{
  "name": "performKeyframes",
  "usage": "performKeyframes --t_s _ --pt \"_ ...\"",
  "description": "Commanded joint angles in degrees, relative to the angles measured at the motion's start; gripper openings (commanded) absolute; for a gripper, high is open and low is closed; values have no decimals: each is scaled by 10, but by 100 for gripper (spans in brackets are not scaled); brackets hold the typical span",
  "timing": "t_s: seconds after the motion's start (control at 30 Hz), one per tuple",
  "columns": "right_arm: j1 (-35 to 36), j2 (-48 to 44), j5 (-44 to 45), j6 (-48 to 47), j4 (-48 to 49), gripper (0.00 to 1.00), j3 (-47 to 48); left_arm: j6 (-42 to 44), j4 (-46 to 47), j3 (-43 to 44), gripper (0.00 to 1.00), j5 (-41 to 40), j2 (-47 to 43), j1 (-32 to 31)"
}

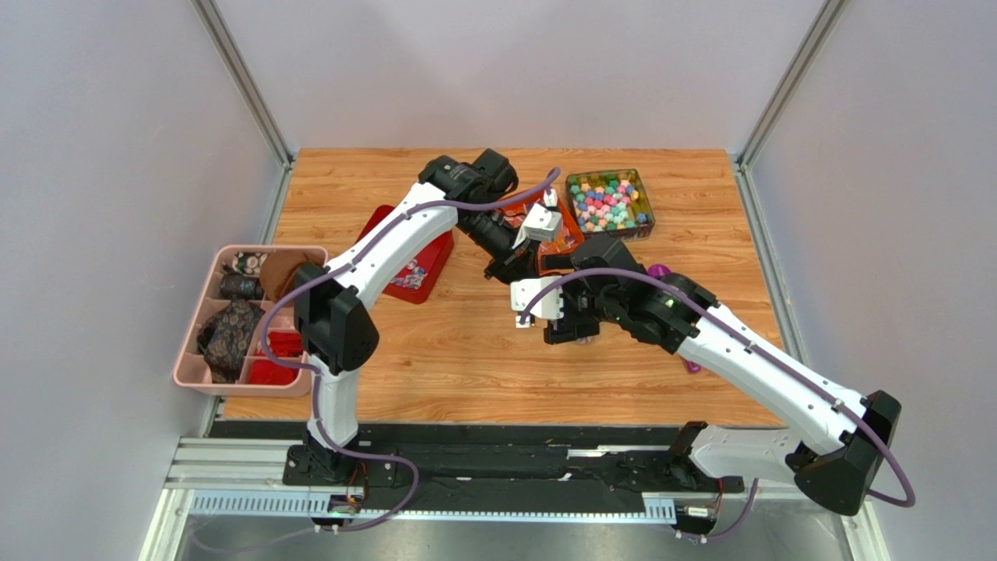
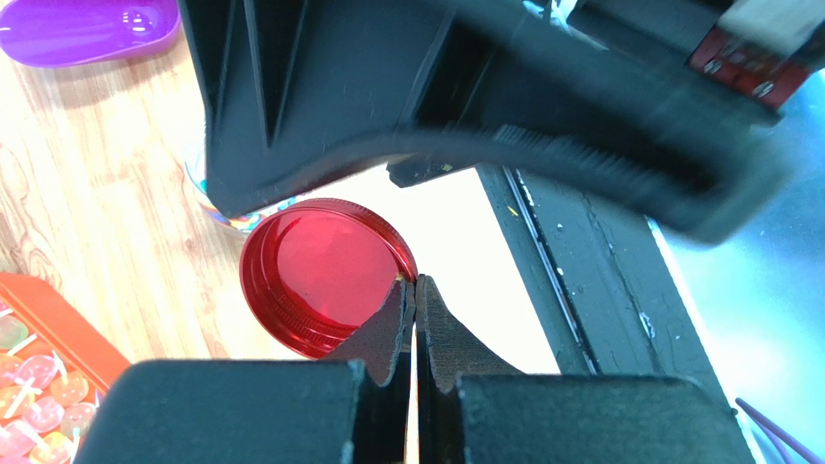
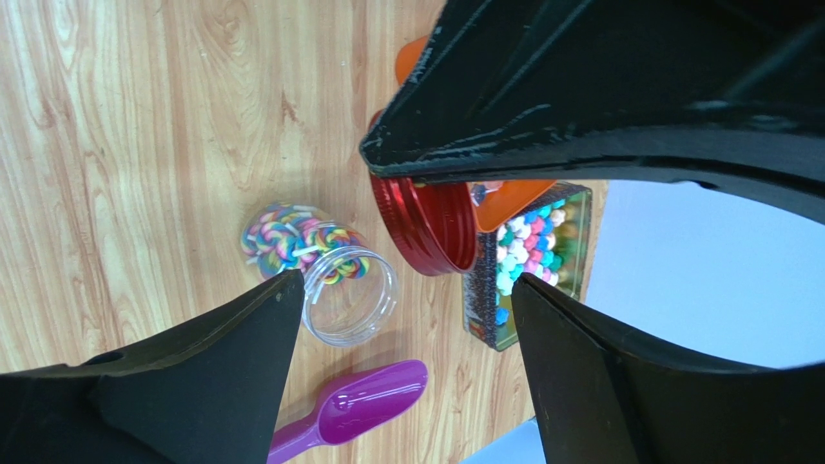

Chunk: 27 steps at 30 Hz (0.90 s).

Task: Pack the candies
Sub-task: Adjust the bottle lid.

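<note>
Seen from above, the left gripper [image 1: 506, 264] and right gripper [image 1: 529, 311] sit close together over mid-table [image 1: 445, 351]. The candies [image 1: 606, 203] are heaped in an open tin [image 1: 573, 181] at the back, right of centre. A pink organiser [image 1: 187, 362] stands at the left edge, and a red tray [image 1: 416, 278] lies under the left arm. The left wrist camera shows its fingers [image 2: 387, 333] pressed together on the rim of a red lid [image 2: 315, 280]. The right wrist camera shows its fingers [image 3: 223, 358] spread wide, gripping nothing. A clear jar [image 3: 353, 309] of swirled sweets sits just off one fingertip, though whether it is upright or tipped is hard to tell. A purple scoop [image 3: 353, 406] lies nearby.
</note>
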Motion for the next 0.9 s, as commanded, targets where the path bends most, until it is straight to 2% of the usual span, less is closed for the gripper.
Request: performKeyframes --t_s 0.0,0.4,0.5,0.6,0.63,0.7,0.73,0.83,0.87 --pt "2 -18 18 -11 50 83 3 2 -181 -3 0 34 -25 -3" --pt "17 20 21 -33 67 80 13 -11 -181 -16 0 44 -24 -3" --pt "28 32 22 -34 80 77 10 -14 -181 -10 0 45 -21 -3" --pt "32 44 25 -33 89 67 7 -15 -181 -12 0 45 -22 -3" --pt "33 46 25 -34 91 59 5 -15 -181 -15 0 46 -22 -4" --pt "33 48 29 -35 95 49 4 -14 -181 -20 0 43 -25 -3" --pt "33 49 30 -36 95 39 4 -13 -181 -22 0 44 -27 -3" --pt "33 48 32 -37 95 21 2 -12 -181 -26 0 42 -28 -4" --pt "33 47 34 -38 90 18 3 -11 -181 -26 0 41 -27 -3"
